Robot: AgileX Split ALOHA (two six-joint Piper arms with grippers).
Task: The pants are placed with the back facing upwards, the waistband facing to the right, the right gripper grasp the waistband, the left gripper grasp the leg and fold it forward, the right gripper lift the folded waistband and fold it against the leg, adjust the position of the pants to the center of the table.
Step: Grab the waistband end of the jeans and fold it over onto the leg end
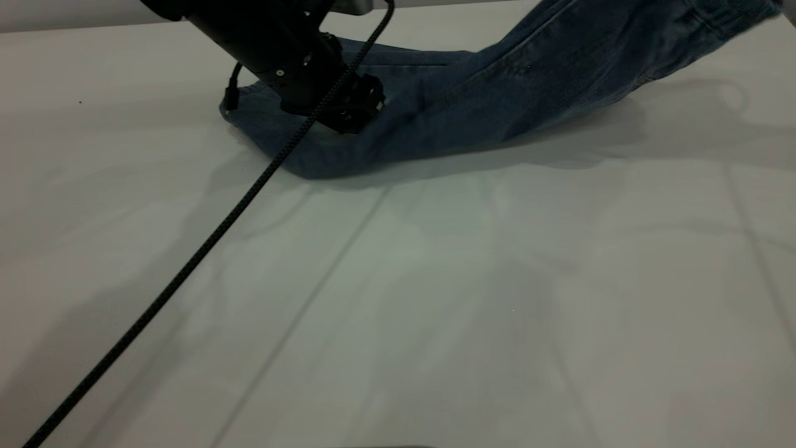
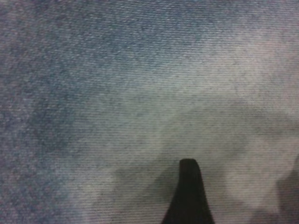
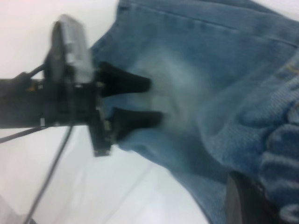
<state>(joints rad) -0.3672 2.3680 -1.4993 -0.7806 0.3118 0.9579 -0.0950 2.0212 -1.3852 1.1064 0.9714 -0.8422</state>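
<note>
The right gripper point(image 3: 254, 205) holds the ruffled waistband point(image 3: 280, 158) bunched against its dark finger, and in the exterior view that end of the pants point(image 1: 497, 93) is raised off the table point(image 1: 435, 298) toward the upper right edge of the picture. The far end lies on the surface, under the left gripper point(image 1: 348, 115).

The main risk is at the left side. In the right wrist view the left gripper's two black fingers point(image 3: 131, 81) stand parted — a wide gap, laid over the pale faded patch of the leg point(image 3: 168, 93) — and I cannot tell that any cloth is pinched between them. If the right arm carries the waistband over while the leg is only pressed on, the denim could drag across the table and the fold would come out crooked, or the whole garment slide off centre. A second risk — the bunched elastic slipping out of the right gripper, since only a small gather seems caught.

The left wrist view shows washed denim close under one fingertip point(image 2: 188, 186), so the leg lies directly beneath that gripper.
</note>
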